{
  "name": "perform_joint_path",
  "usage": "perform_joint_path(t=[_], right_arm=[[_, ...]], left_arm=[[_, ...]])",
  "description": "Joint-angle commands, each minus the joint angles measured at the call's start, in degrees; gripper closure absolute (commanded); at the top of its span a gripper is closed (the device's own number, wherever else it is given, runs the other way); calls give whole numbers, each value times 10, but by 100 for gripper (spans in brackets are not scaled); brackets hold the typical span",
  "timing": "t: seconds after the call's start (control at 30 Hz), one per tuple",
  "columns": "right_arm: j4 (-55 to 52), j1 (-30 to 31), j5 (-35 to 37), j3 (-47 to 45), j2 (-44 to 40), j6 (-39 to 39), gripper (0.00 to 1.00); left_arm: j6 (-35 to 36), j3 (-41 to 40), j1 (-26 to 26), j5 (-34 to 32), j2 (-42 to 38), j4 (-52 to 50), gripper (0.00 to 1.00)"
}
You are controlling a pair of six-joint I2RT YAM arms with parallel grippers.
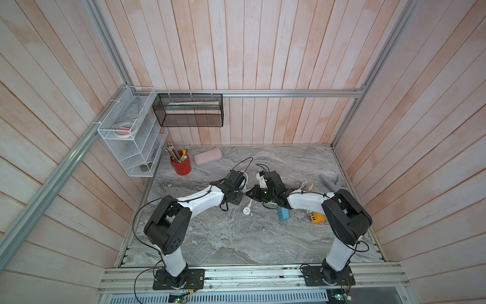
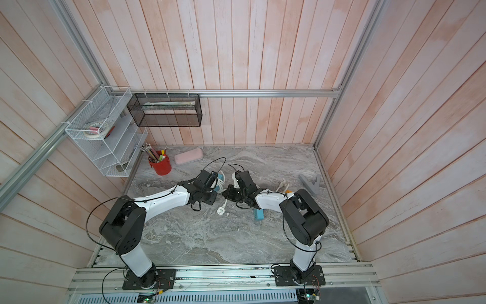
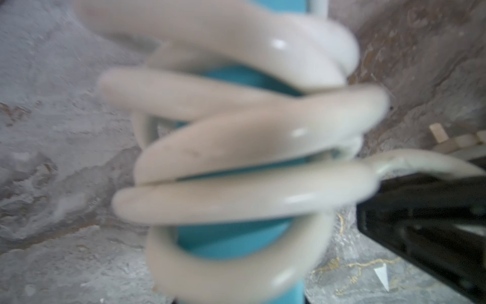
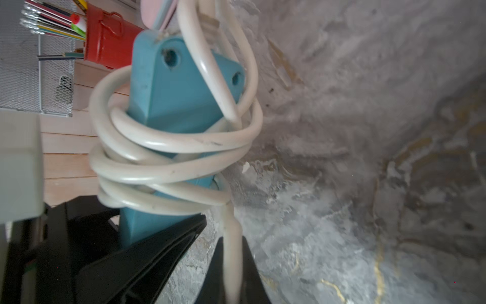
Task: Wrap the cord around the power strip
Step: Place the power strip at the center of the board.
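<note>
left pincer (image 2: 214, 180) clamps the power strip (image 4: 178, 86), right pincer (image 4: 226, 244) pinches the cord (image 4: 184, 143); loops look loose, slack could unravel them imo

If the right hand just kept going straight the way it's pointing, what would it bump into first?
Most likely the white cord coiled around the blue power strip, just ahead of the right hand, which itself pinches that cord's tail. Depth is hard to judge.

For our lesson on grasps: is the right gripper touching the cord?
Touching. The right wrist view shows the cord running down into the shut right gripper, pinched there.
</note>
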Motion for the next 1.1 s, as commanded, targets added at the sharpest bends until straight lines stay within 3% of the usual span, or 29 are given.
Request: perform_joint_path(t=[0.0,0.1,0.3,0.4,0.63,1.07], right_arm=[[68,-18,11,14,-26,58,97],[56,-20,10,15,-21,60,77],[3,-27,56,29,-48,25,50],[-25,-26,45,58,-27,21,41],[1,-22,39,105,32,95,37],[-25,2,-2,144,121,120,38]], left_arm=[[-46,-28,-13,-53,24,-117,100],[-63,-57,-31,-46,24,-113,100],[-76,-95,-32,-33,26,-94,100],[-76,-96,-34,-31,22,-87,100],[-72,-95,-35,-29,17,-80,100],[-76,-77,-43,-37,-2,-75,90]])
